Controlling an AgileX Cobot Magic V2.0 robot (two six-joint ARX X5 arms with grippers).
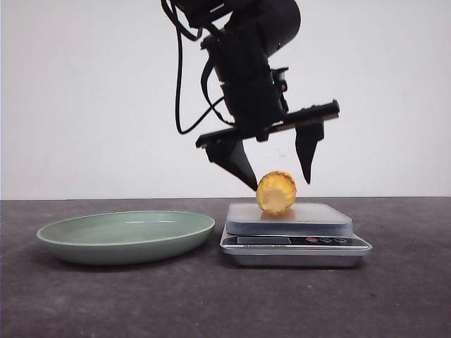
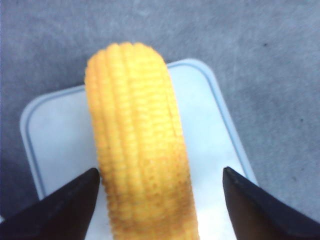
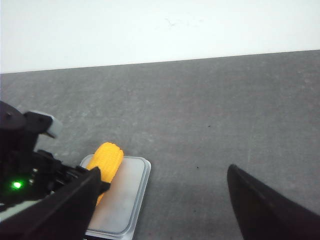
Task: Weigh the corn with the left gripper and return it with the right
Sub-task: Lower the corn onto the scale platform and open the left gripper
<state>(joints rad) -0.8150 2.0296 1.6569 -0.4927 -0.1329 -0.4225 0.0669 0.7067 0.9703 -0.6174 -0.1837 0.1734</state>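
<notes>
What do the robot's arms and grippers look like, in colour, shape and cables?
The left gripper is matt black, with a flat crossbar and two tapering, pointed fingers. The black arm above it is bulky and rounded, and loose black cables loop beside it. The right gripper has the same black wedge-shaped fingers. A small green light glows on the left arm.

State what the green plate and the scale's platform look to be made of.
The shallow green plate: likely glazed ceramic, given its smooth celadon surface with soft sheen, though melamine is possible. The silver digital scale's pale weighing platform, under the yellow corn cob: looks like frosted translucent plastic or glass, matte with rounded corners.
</notes>
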